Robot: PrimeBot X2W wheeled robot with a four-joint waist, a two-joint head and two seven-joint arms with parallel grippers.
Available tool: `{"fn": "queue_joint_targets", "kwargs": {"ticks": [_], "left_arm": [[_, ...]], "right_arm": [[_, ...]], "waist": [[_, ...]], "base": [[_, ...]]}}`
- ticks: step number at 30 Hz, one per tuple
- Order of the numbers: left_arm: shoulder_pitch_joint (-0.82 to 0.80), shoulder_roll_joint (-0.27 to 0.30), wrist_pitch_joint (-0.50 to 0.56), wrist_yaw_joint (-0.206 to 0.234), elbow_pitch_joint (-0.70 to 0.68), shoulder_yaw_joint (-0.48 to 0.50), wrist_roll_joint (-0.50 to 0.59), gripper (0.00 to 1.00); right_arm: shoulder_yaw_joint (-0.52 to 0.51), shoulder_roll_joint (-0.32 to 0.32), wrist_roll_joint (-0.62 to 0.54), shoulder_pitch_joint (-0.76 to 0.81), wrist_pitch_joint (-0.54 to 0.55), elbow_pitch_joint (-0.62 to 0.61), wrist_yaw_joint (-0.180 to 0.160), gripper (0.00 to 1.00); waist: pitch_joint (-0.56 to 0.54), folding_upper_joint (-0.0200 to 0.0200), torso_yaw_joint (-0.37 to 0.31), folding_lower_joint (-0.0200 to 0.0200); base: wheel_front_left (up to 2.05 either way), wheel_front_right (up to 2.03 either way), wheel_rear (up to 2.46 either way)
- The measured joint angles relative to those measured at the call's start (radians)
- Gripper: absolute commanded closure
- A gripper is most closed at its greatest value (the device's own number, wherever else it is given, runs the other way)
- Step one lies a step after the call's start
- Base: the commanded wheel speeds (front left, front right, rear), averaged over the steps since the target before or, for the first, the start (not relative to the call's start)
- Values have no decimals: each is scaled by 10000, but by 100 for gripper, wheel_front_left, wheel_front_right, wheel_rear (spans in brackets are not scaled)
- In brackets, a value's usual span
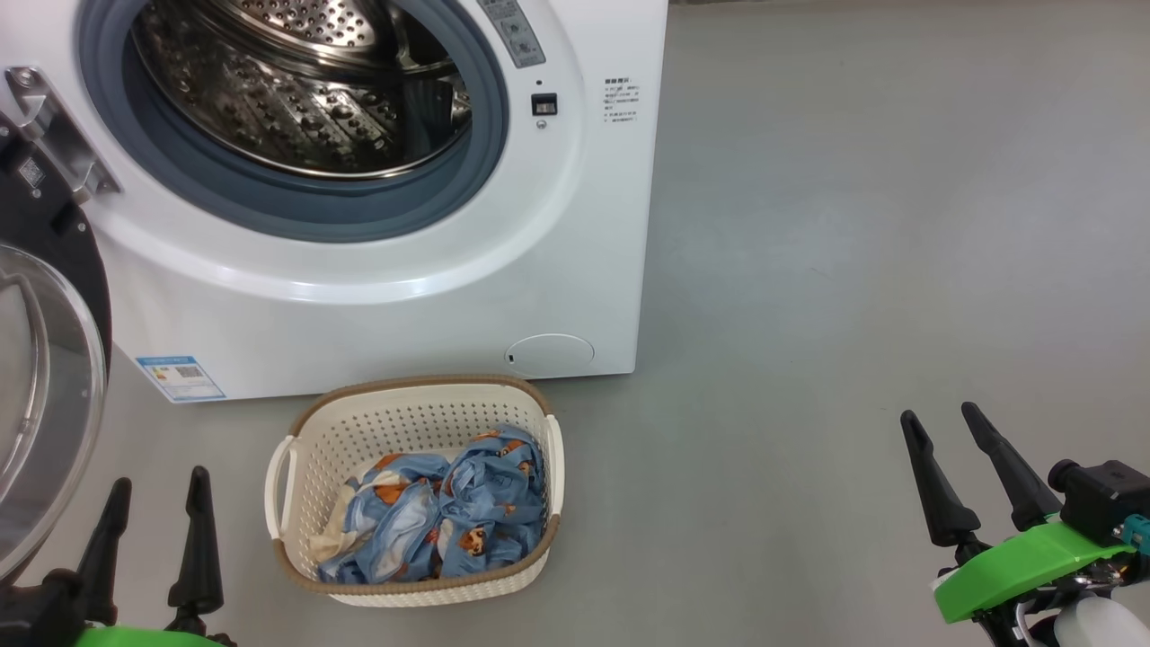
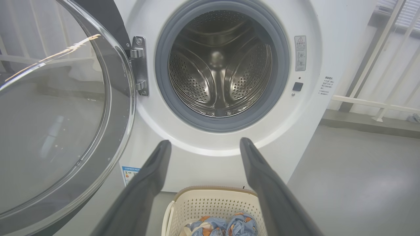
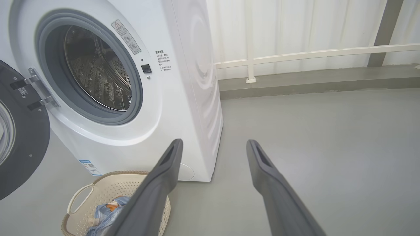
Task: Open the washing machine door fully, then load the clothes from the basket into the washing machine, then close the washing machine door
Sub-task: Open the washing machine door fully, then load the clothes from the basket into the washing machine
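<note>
The white washing machine (image 1: 377,296) (image 2: 315,19) (image 3: 193,82) stands with its steel drum bare. Its washing machine door (image 1: 40,377) (image 2: 59,124) (image 3: 19,137) hangs swung out to the left on a metal hinge. On the floor in front sits the cream basket (image 1: 404,422) (image 2: 210,203) (image 3: 108,190), holding the light blue bear-print clothes (image 1: 440,512) (image 2: 239,224) (image 3: 108,209). My left gripper (image 1: 157,485) (image 2: 203,144) is open, low left of the basket. Far right over bare floor, my right gripper (image 1: 939,418) (image 3: 213,142) is open and holds nothing.
Grey floor spreads wide to the right of the machine. A white railing (image 3: 295,55) and a low kerb run along the back wall. The open door's glass dome takes up the space at the left edge.
</note>
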Motion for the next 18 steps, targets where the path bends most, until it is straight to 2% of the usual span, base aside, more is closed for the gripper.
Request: {"fn": "queue_joint_targets", "kwargs": {"ticks": [9, 18], "left_arm": [[-8, 19, 0, 0, 50, -102, 0, 0], [-23, 33, 0, 0, 84, -113, -27, 0]], "right_arm": [[0, 0, 2, 0, 0, -4, 0, 0], [0, 0, 2, -1, 0, -6, 0, 0]], "waist": [[51, -1, 28, 0], [165, 0, 57, 0]], "base": [[43, -43, 0], [73, -86, 14]]}}
